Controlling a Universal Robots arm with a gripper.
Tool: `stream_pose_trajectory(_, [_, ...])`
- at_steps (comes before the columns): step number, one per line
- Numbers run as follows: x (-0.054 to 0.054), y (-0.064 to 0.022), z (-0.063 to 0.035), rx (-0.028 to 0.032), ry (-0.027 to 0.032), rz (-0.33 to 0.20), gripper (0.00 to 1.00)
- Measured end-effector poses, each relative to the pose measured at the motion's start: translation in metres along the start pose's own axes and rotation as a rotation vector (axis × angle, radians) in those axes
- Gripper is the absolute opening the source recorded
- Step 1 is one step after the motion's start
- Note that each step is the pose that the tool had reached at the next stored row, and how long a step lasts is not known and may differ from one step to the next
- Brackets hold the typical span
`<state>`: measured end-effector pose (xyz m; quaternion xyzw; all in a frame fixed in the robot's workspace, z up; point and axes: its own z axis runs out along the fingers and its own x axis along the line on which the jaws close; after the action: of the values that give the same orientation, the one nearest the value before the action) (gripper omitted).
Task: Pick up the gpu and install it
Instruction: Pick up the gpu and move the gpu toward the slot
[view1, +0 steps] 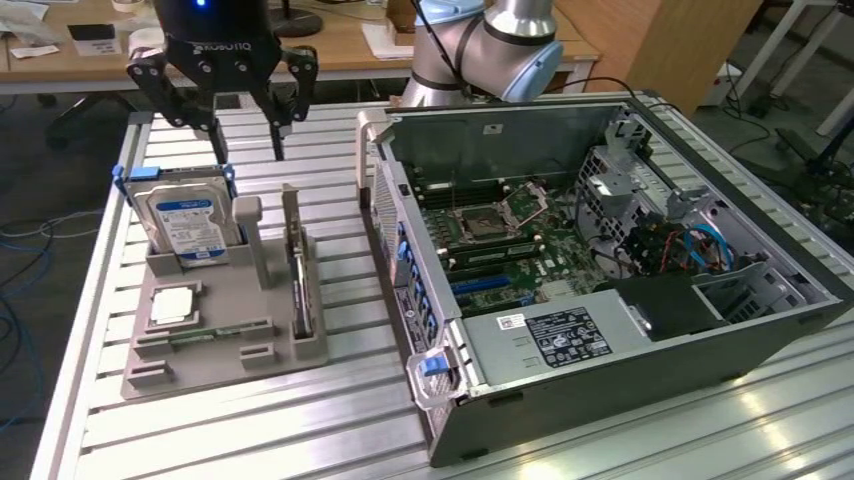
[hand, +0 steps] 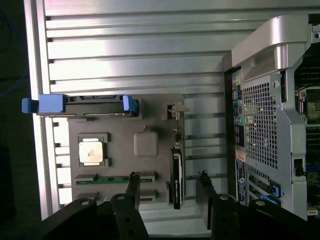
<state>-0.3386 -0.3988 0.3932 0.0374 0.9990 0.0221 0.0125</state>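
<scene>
The tool (view1: 250, 150) hangs spread and empty, wide enough, I judge, to straddle the gpu (view1: 300, 285). The gpu stands on edge in the grey holder (view1: 247, 300) on the counter (view1: 334, 420) at five o'clock from the tool in the exterior view, so its flat sides are free for gripping.

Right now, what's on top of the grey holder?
A hard drive standing upright, the gpu on edge, a processor chip and a memory stick. The drive's and gpu's lower edges are hidden in slots.

Black gpu (hand: 176, 180), grey tray (hand: 120, 129), blue-and-white drive label (view1: 187, 225), green memory stick (hand: 112, 179)
</scene>
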Motion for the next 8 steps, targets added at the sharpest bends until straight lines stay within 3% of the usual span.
stream_pose_trajectory(3, [0.0000,0.0000,0.0005,-0.0002,0.0008,-0.011,0.65])
stream_pose_trajectory(8, [0.0000,-0.0011,0.0026,-0.0016,0.0036,-0.073,0.65])
